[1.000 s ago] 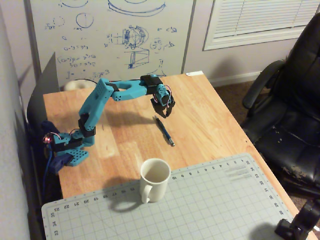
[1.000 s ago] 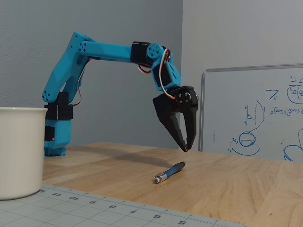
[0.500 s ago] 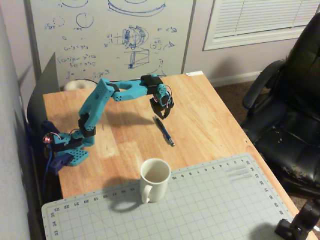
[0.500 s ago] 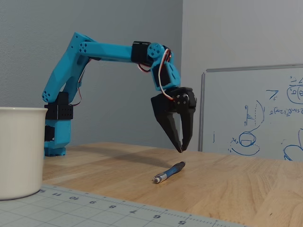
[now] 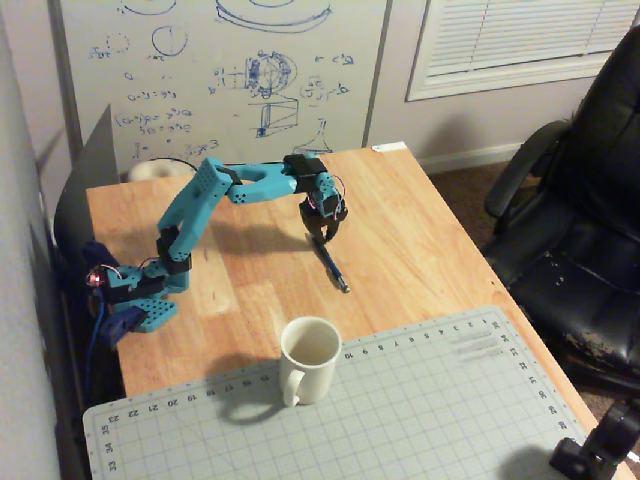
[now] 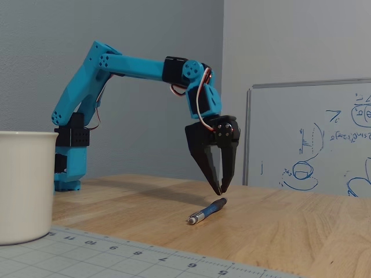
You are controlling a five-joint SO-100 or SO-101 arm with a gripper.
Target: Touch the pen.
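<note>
The tabletop (image 5: 420, 240) carries a grey cutting mat (image 5: 400, 400) along its near edge, with a white mug (image 5: 308, 358) near the middle of the mat's far edge. The blue arm (image 6: 104, 75) reaches from the left edge toward the tabletop's middle. The fingers (image 6: 220, 190) point down, nearly closed, gripping nothing. The pen (image 6: 207, 211) lies flat mid-tabletop, directly under the fingertips, apparently just clear. Its long axis runs from the far end, beneath the fingers, toward the mug; a short straight descent should make contact.

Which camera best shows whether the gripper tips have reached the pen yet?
The low side-on fixed view: the gripper tips hang just above the pen, with a sliver of gap visible. In the high fixed view the gripper overlaps the pen's far end, hiding any gap.
</note>
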